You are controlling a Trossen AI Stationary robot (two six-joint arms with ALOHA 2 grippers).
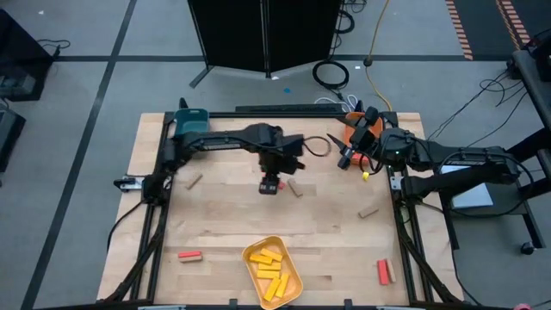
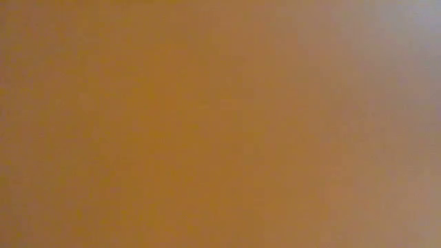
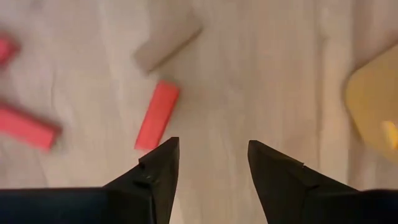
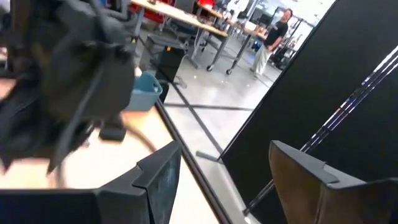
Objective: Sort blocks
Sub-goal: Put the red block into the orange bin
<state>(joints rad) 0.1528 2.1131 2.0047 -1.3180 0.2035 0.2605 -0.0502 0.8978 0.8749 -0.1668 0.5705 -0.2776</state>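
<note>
My left gripper (image 1: 271,182) (image 3: 212,163) hangs open over the table's middle. A red block (image 3: 157,115) (image 1: 272,187) lies flat just ahead of one fingertip, outside the gap. A tan block (image 3: 168,37) and another red block (image 3: 25,127) lie beyond. My right gripper (image 1: 347,160) (image 4: 224,168) is open and holds nothing, raised near the orange tray (image 1: 351,131) at the far right. Yellow blocks (image 1: 271,267) lie in the yellow tray (image 1: 293,280). Other blocks lie flat on the table: red (image 1: 189,256) (image 1: 383,271) and tan (image 1: 194,181) (image 1: 294,188) (image 1: 368,211).
The teal tray (image 1: 191,119) (image 4: 146,90) sits at the far left corner. Black frame rails (image 1: 405,232) run along the table's sides. The low view shows only a blurred orange-brown surface. A person (image 4: 273,34) stands far off in the room.
</note>
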